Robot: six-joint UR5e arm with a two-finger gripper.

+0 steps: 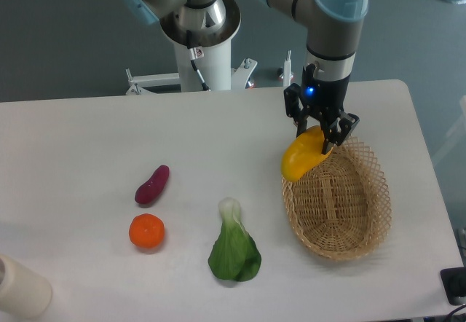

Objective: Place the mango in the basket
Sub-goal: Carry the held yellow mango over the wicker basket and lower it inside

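Note:
The yellow mango (302,157) hangs tilted in my gripper (318,136), which is shut on its upper, orange-tinted end. It is held well above the left side of the oval wicker basket (364,213), its lower end over the rim and the table beside it. The basket lies at the right of the table and holds nothing that I can see.
A purple vegetable (152,184) and a round orange fruit (146,232) lie at the left. A green leafy vegetable (234,253) lies left of the basket. A cream cylinder (20,288) stands at the front left corner. The robot's base (200,41) stands behind the table.

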